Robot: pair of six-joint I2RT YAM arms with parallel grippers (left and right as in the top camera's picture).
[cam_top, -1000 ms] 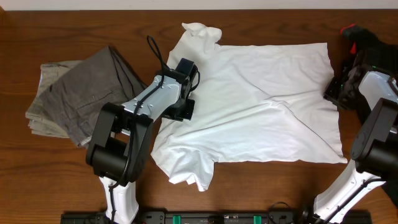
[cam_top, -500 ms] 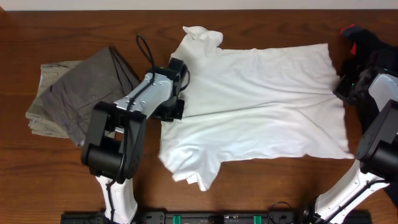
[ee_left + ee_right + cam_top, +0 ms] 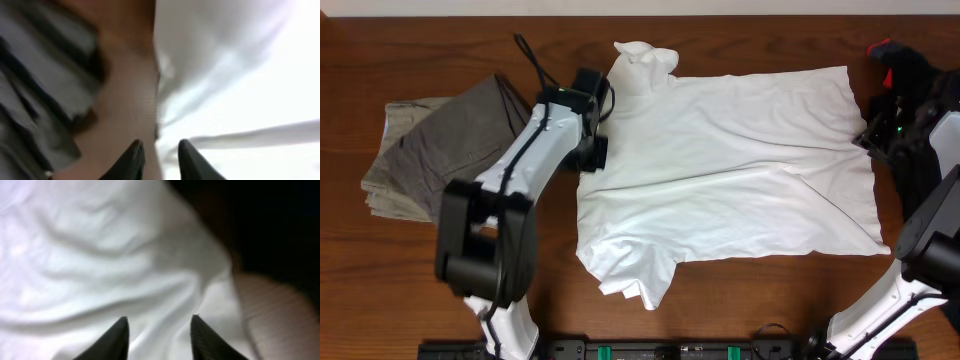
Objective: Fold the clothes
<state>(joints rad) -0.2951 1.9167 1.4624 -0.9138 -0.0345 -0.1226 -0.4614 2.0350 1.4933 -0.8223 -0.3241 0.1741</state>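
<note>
The clothes lie on a wooden table (image 3: 410, 290). A white T-shirt (image 3: 740, 170) is spread nearly flat in the middle, collar end to the left and one sleeve bunched at the front left. My left gripper (image 3: 592, 158) sits at the shirt's left edge, its jaws a little apart (image 3: 160, 145) over the table and the shirt's hem (image 3: 240, 100), holding nothing. My right gripper (image 3: 873, 135) hovers over the shirt's right edge, open (image 3: 159, 320), with white cloth (image 3: 100, 255) below its fingertips. Grey-khaki trousers (image 3: 440, 150) lie crumpled at the left.
A black garment (image 3: 920, 70) with a red patch lies at the far right corner, under the right arm, and shows dark in the right wrist view (image 3: 280, 220). The trousers (image 3: 40, 90) lie just left of my left gripper. Both arm bases stand at the table's front edge.
The left gripper moved back and left along the shirt's edge and its jaws parted. The right gripper drew right and opened wider. The shirt's diagonal fold is still there.
</note>
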